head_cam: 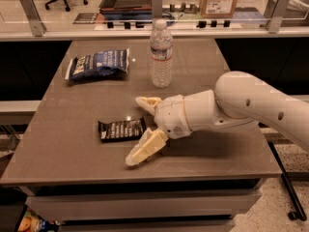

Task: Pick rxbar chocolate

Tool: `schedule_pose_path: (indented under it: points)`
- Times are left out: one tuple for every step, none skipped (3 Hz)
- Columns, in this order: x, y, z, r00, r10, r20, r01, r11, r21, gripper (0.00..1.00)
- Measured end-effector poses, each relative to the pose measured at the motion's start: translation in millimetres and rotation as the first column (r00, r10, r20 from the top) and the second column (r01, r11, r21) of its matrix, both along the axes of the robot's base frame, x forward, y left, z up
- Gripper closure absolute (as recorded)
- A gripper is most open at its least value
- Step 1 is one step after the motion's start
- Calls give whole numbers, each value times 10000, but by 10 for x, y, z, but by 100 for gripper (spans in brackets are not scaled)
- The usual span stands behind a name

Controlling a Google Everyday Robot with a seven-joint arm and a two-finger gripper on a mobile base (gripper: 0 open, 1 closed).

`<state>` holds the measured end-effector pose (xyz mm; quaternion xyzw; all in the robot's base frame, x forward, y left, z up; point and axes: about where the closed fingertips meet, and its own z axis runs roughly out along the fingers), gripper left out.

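Note:
The rxbar chocolate [121, 129] lies flat on the brown table [72, 149], left of centre near the front. It is a small black bar with white lettering. My gripper [136, 130] is open, coming from the right, low over the table. Its fingers [145, 150] are cream-coloured. One finger is behind the bar's right end and the other is in front of it, so the bar's right end sits between them. I cannot tell whether a finger touches the bar.
A clear water bottle [161, 55] stands upright at the table's middle back. A crinkled blue-and-white snack bag [99, 64] lies at the back left. A counter with a glass rail [154, 30] runs behind the table, with a cardboard box [219, 0] on it.

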<state>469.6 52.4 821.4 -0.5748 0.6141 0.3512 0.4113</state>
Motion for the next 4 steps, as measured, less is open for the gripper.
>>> schedule_pose_path:
  points:
    - [-10,6,11,10000,24,14,-24,10000,-16,19]
    - [-19,26,16,10000,66,25,-66,10000,-22,42]
    - [-28,44,22,9999,104,36,-104,9999,-29,65]
    - [-37,61,28,9999,142,48,-141,9999,-36,88]
